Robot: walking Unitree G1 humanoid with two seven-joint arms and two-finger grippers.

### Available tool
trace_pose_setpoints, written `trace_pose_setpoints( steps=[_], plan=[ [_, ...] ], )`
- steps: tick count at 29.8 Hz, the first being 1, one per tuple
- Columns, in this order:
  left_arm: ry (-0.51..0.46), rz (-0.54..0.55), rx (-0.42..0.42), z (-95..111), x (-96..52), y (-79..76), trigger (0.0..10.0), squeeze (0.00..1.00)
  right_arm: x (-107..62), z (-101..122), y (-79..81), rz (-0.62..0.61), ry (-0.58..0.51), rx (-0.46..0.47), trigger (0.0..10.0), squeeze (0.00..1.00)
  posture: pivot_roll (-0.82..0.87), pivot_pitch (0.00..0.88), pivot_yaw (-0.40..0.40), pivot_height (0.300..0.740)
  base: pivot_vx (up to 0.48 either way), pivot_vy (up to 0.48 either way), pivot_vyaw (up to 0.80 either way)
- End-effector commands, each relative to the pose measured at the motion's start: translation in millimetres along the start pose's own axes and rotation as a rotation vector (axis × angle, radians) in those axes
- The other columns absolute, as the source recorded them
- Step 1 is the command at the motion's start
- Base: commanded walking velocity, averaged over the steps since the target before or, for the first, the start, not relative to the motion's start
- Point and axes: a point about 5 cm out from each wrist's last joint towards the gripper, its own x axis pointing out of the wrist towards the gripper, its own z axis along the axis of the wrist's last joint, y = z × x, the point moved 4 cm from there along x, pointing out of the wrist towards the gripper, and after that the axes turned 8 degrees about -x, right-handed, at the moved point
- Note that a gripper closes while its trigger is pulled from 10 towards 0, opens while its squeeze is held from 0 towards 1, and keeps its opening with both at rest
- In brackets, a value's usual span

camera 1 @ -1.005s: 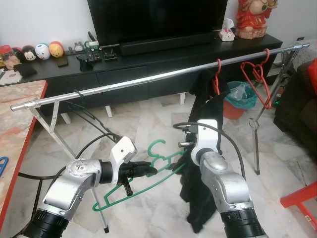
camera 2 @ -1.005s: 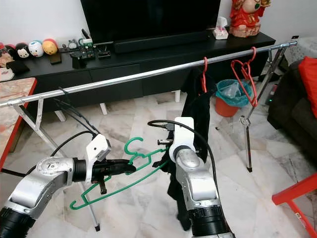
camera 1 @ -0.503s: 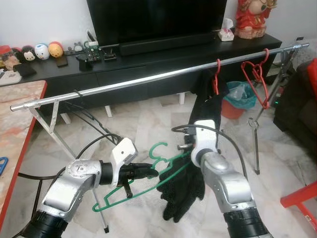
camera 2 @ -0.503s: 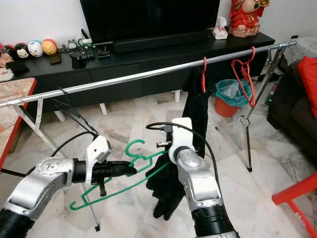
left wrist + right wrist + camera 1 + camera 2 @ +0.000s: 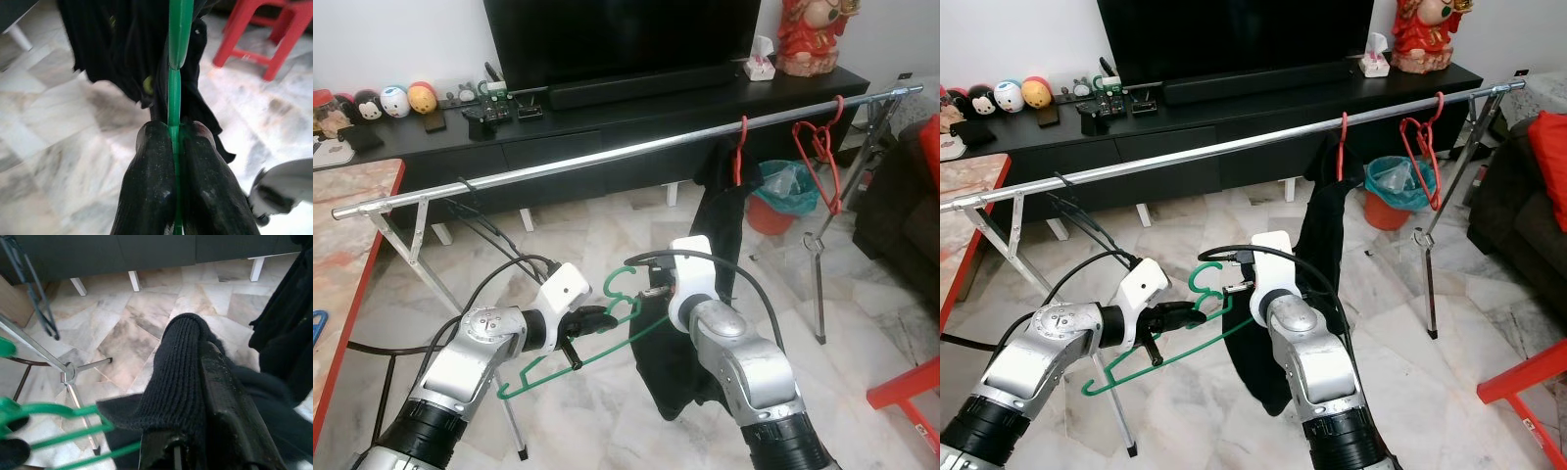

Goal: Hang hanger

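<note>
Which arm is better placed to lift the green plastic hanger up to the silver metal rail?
Left, probably. The left claw is shut on the green plastic hanger, below the silver metal rail. The right claw is wrapped in the black knitted garment.

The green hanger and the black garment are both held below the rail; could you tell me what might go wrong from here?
The left gripper pinches only a thin bar of the green hanger, so it could twist or slip. The black garment, draped over the right gripper's finger, might slide off to the floor. Lifting to the rail could snag the black hanger hanging there.
</note>
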Motion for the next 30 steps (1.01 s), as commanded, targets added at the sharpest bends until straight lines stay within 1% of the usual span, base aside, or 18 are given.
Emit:
trace_pose_setpoints(
  steps=[1, 2, 3, 6, 7, 9, 10, 12, 13, 15, 18, 19, 20, 21, 23, 24, 27, 30],
  plan=[
    [0.006, 0.063, 0.032, 3, -5.4, 13.0, 10.0, 0.0, -3.3, 8, -0.9, -0.009, -0.028, -0.003, 10.0, 0.0, 0.01, 0.02, 0.049, 0.74, 0.0, 0.0, 0.0],
    [0.01, 0.091, 0.032, 2, -6.7, 17.7, 10.0, 0.0, -3.4, 8, -2.2, -0.014, -0.028, 0.0, 10.0, 0.0, 0.01, 0.02, 0.049, 0.74, 0.0, 0.0, 0.0],
    [0.012, 0.144, 0.033, 2, -9.6, 26.6, 10.0, 0.0, -3.6, 8, -3.5, -0.021, -0.028, 0.001, 10.0, 0.0, 0.01, 0.021, 0.048, 0.74, 0.0, 0.0, 0.0],
    [0.009, 0.194, 0.032, 4, -12.2, 34.7, 10.0, 0.0, -3.7, 8, -3.8, -0.025, -0.028, 0.002, 10.0, 0.0, 0.01, 0.021, 0.048, 0.74, 0.0, 0.0, 0.0],
    [-0.004, 0.256, 0.029, 7, -14.8, 44.4, 10.0, 0.0, -3.6, 8, -3.6, -0.027, -0.028, 0.003, 10.0, 0.0, 0.01, 0.021, 0.048, 0.74, 0.0, 0.0, 0.0],
    [-0.031, 0.313, 0.017, 11, -16.9, 53.3, 10.0, 0.0, -3.3, 8, -1.9, -0.024, -0.026, 0.004, 10.0, 0.0, 0.02, 0.021, 0.048, 0.74, 0.0, 0.0, 0.0],
    [-0.031, 0.313, 0.017, 11, -16.9, 53.3, 10.0, 0.0, -3.3, 8, -1.9, -0.024, -0.026, 0.004, 10.0, 0.0, 0.02, 0.021, 0.048, 0.74, 0.0, 0.0, 0.0],
    [-0.092, 0.329, 0.006, 21, -17.2, 55.9, 10.0, 0.0, -3.0, 7, 2.0, -0.011, -0.024, 0.003, 10.0, 0.0, 0.02, 0.022, 0.048, 0.74, 0.0, 0.0, 0.0],
    [-0.124, 0.311, -0.001, 26, -16.1, 53.3, 10.0, 0.0, -2.9, 7, 3.5, -0.006, -0.025, 0.003, 10.0, 0.0, 0.02, 0.021, 0.048, 0.74, 0.0, 0.0, 0.0],
    [-0.142, 0.274, 0.001, 28, -14.1, 48.0, 10.0, 0.0, -2.8, 7, 4.8, -0.001, -0.026, 0.003, 10.0, 0.0, 0.01, 0.021, 0.048, 0.74, 0.0, 0.0, 0.0],
    [-0.163, 0.149, -0.014, 29, -8.5, 29.1, 10.0, 0.0, -2.5, 9, 7.4, 0.011, -0.033, 0.002, 10.0, 0.0, 0.01, 0.02, 0.048, 0.74, 0.0, 0.0, 0.0],
    [-0.175, 0.085, -0.023, 30, -7.3, 19.0, 10.0, 0.0, -2.5, 9, 8.0, 0.013, -0.034, 0.001, 10.0, 0.0, 0.01, 0.02, 0.048, 0.74, 0.0, 0.0, 0.0],
    [-0.175, 0.085, -0.023, 30, -7.3, 19.0, 10.0, 0.0, -2.5, 9, 8.0, 0.013, -0.034, 0.001, 10.0, 0.0, 0.01, 0.02, 0.048, 0.74, 0.0, 0.0, 0.0],
    [-0.185, 0.017, -0.04, 30, -7.2, 8.8, 10.0, 0.0, -2.1, 9, 8.5, 0.014, -0.035, -0.001, 10.0, 0.0, 0.01, 0.021, 0.049, 0.74, 0.0, 0.0, 0.0],
    [-0.187, -0.048, -0.053, 30, -8.0, -0.8, 10.0, 0.0, -1.8, 9, 9.0, 0.015, -0.035, -0.002, 10.0, 0.0, 0.01, 0.021, 0.049, 0.74, 0.0, 0.0, 0.0],
    [-0.183, -0.109, -0.064, 29, -9.7, -9.1, 10.0, 0.0, -1.2, 10, 10.1, 0.02, -0.036, -0.006, 10.0, 0.0, 0.01, 0.022, 0.049, 0.74, 0.0, 0.0, 0.0],
    [-0.185, -0.142, -0.067, 29, -11.1, -13.4, 10.0, 0.0, -1.1, 10, 11.5, 0.028, -0.037, -0.009, 10.0, 0.0, 0.01, 0.022, 0.049, 0.74, 0.0, 0.0, 0.0],
    [-0.18, -0.08, -0.048, 29, -8.0, -5.7, 10.0, 0.0, -2.2, 14, 15.8, 0.041, -0.046, -0.007, 10.0, 0.0, 0.02, 0.021, 0.05, 0.74, 0.0, 0.0, 0.0]
  ],
)
